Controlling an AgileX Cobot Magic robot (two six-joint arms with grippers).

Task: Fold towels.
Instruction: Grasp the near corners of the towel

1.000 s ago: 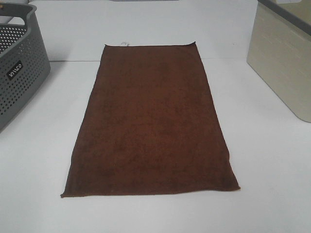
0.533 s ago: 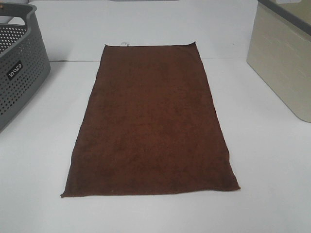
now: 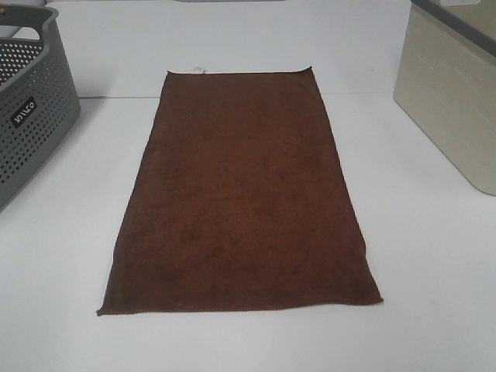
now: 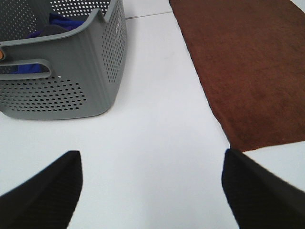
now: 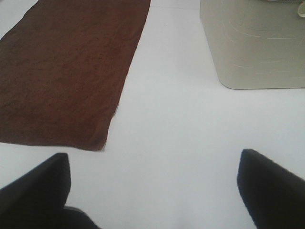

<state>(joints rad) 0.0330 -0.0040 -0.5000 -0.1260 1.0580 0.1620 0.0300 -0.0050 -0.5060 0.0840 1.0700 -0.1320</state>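
Towel [image 3: 240, 194] of dark reddish-brown terry cloth lay flat on the white counter [image 3: 422, 271]; my left claw [image 4: 150, 164] and right claw [image 5: 152, 160] were spread.

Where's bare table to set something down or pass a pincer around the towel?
Bare table lies between the grey basket and the towel's left edge, and between its right edge and the beige bin. Both strips widen toward the near side. A narrow strip fronts the near hem. Tightest alongside the basket and bin.
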